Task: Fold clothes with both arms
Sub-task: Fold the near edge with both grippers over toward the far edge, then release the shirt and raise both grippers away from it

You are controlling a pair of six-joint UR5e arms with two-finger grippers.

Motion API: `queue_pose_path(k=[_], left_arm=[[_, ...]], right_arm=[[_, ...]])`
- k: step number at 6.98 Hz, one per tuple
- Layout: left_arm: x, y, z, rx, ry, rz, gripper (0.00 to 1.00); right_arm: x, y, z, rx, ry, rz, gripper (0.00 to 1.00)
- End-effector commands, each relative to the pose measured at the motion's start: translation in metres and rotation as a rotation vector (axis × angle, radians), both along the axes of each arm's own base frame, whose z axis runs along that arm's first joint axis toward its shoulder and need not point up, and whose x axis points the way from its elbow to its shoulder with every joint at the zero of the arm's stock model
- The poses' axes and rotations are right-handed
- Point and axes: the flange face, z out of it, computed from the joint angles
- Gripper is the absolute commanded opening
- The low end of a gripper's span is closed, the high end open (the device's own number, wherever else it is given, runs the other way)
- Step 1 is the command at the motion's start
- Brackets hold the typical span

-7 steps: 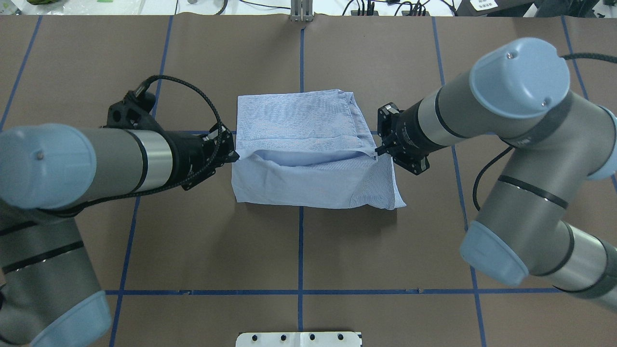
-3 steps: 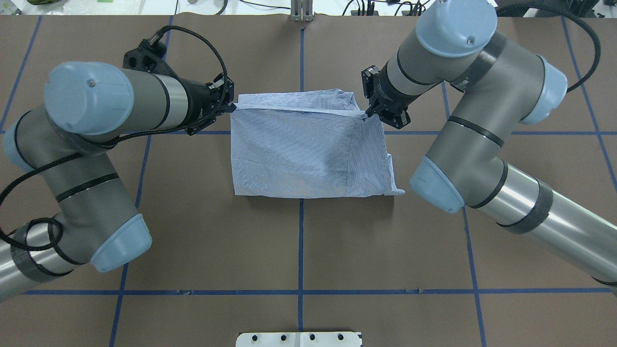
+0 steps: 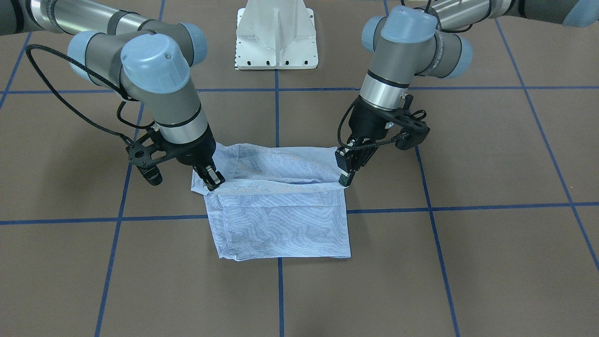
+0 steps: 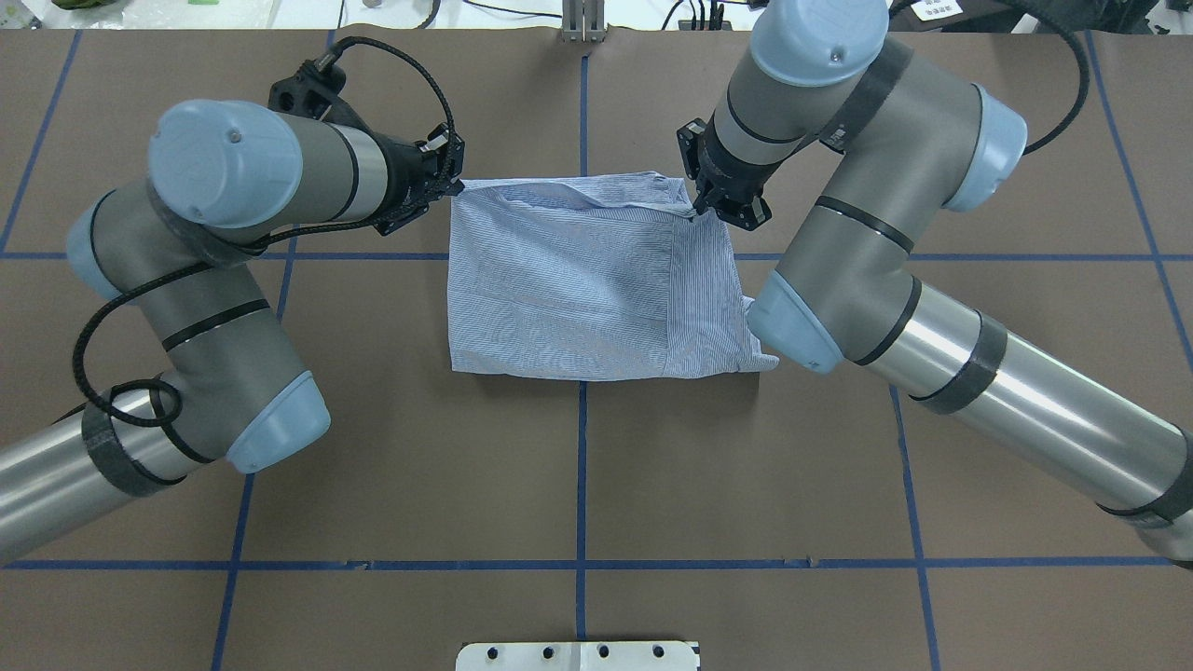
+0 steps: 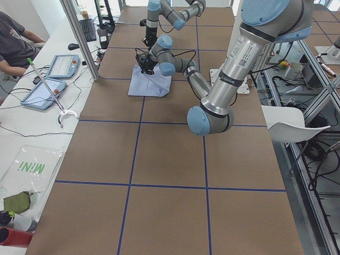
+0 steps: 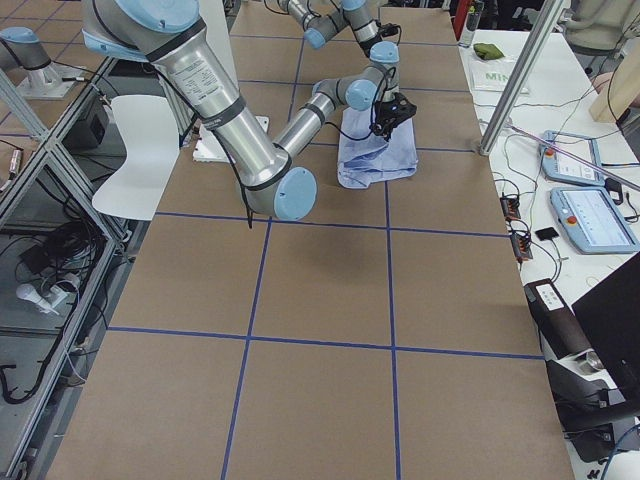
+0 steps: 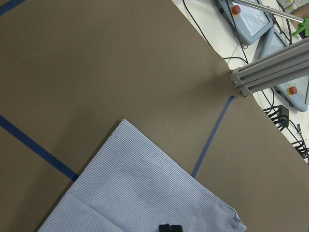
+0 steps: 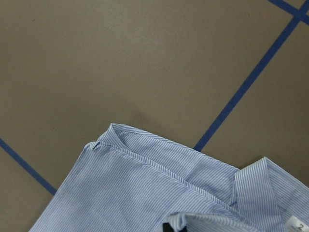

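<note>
The clothes are one light blue-and-white striped shirt [image 4: 578,289], lying folded in a rough rectangle at the middle of the brown table [image 4: 578,485]. My left gripper [image 4: 454,186] is shut on the shirt's far left corner. My right gripper [image 4: 697,207] is shut on its far right corner, beside the collar [image 8: 251,186]. In the front-facing view the left gripper [image 3: 345,180] is on the right and the right gripper [image 3: 214,181] on the left, both pinching the top layer's edge low over the shirt [image 3: 281,224]. A small white neck label [image 8: 299,224] shows in the right wrist view.
Blue tape lines [image 4: 581,466] grid the table. The white pedestal base [image 3: 276,42] stands at the robot's side. Beyond the far edge are an aluminium post [image 7: 270,72], tablets [image 5: 50,90], cables and a seated person [image 5: 13,42]. Brown tabletop surrounds the shirt.
Both grippers carried the held shirt edge from over the shirt's middle to its far edge, laying the near half over the far half. The arms' elbows swung inward.
</note>
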Motion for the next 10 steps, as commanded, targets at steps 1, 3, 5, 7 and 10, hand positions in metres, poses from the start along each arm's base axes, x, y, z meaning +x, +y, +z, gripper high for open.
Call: queue_pose_path(k=[1,3,5,7,10], left_arm=[[0.023,-0.044,0.031,0.023,-0.044,-0.011,0.00],[0.050,-0.081,0.045,0.041,-0.064,-0.014,0.50],[0.011,-0.118,0.051,0.118,-0.098,-0.049,0.62],[0.000,-0.118,0.049,0.143,-0.105,-0.041,0.62],[-0.102,-0.077,0.093,0.440,-0.280,0.199,0.61]], right_arm=[[-0.025,-0.029,0.021,0.041,0.027,-0.045,0.00],[-0.060,-0.076,0.016,0.069,0.007,-0.041,0.92],[-0.028,-0.117,0.014,0.119,0.030,-0.065,1.00],[0.016,-0.141,0.018,0.126,0.006,-0.090,1.00],[0.149,-0.144,0.106,0.253,-0.009,-0.248,1.00]])
